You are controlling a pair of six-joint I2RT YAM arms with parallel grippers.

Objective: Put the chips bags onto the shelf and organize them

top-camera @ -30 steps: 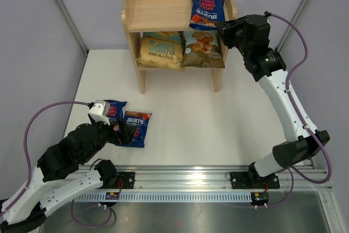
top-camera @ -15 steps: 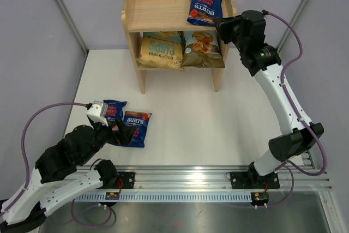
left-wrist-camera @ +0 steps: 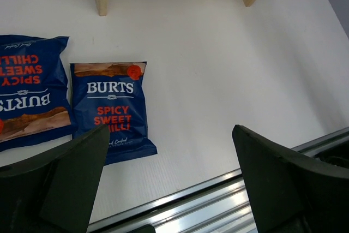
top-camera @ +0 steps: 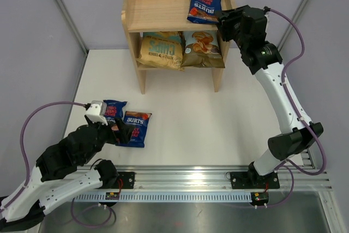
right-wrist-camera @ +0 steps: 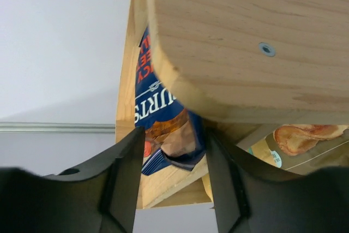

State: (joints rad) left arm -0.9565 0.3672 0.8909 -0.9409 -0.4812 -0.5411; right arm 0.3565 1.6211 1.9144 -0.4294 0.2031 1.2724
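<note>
Table (top-camera: 218, 118): white, matte and flat, with grey walls behind and a ribbed metal rail (top-camera: 185, 178) along the near edge.
Shelf (top-camera: 158, 12): pale wood, two tiers, solid sides and a low rim round the top; it stands at the far end of the table.
Top blue bag (top-camera: 204, 5): glossy dark blue with red lettering, lying on the right of the top tier.
Right gripper (top-camera: 220, 19): at that bag's near right corner, above the shelf's right side.
Tan bag (top-camera: 160, 51): large and crinkled, on the lower tier at left, touching the light-blue bag (top-camera: 203, 49) at right.
Left gripper (top-camera: 119, 133): well above the table, at the near edge of two more bags.
Left blue bag (top-camera: 115, 108), right blue bag (top-camera: 137, 125): flat on the table, side by side, edges meeting.
Left gripper, left wrist view (left-wrist-camera: 169, 151): black wedge-shaped fingers (left-wrist-camera: 71, 178) spread wide, holding nothing.
Right blue bag, left wrist view (left-wrist-camera: 113, 110): smooth and sealed, lettering upright, ahead of the left finger.
Left blue bag, left wrist view (left-wrist-camera: 30, 99): lettering upside down, its edge against its neighbour.
Right gripper, right wrist view (right-wrist-camera: 174, 140): about half closed, both fingers (right-wrist-camera: 122, 178) against the crumpled lower end of the top blue bag (right-wrist-camera: 163, 115).
Shelf, right wrist view (right-wrist-camera: 245, 36): rounded panel edge close overhead, grain visible, one screw (right-wrist-camera: 266, 49).
Light-blue bag, right wrist view (right-wrist-camera: 297, 137): its chip picture shows below the panel.
</note>
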